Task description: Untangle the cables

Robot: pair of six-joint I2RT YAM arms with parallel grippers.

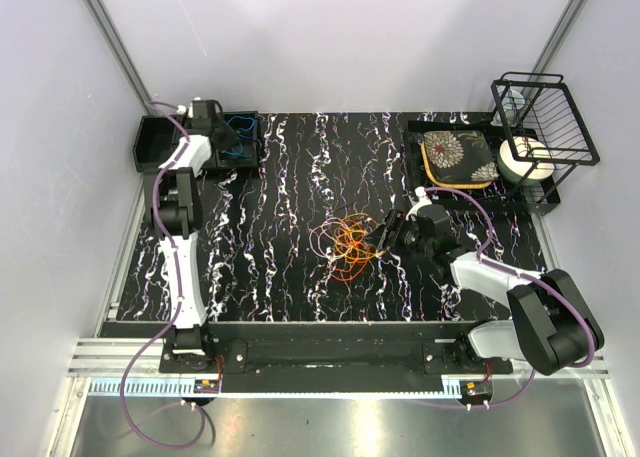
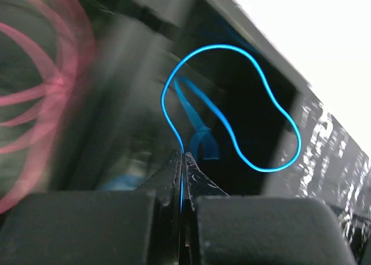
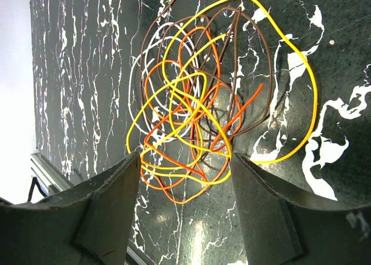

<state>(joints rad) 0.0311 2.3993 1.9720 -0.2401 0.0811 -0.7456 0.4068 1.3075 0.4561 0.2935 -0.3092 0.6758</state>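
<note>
While both arms are extended:
left fingers: clamped together on blue cable, at black bin, far-left bench corner
right fingers: apart, straddling tangle's near edge
tangle: orange, yellow, brown, whitish cables, mid-bench

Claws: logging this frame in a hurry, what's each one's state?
Left claw: closed on the blue cable.
Right claw: open, straddling the cable tangle, holding nothing.

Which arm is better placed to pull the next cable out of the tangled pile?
The right: the right pincer is open at the edge of the pile, while the left pincer is shut on a blue cable at a far bin.
</note>
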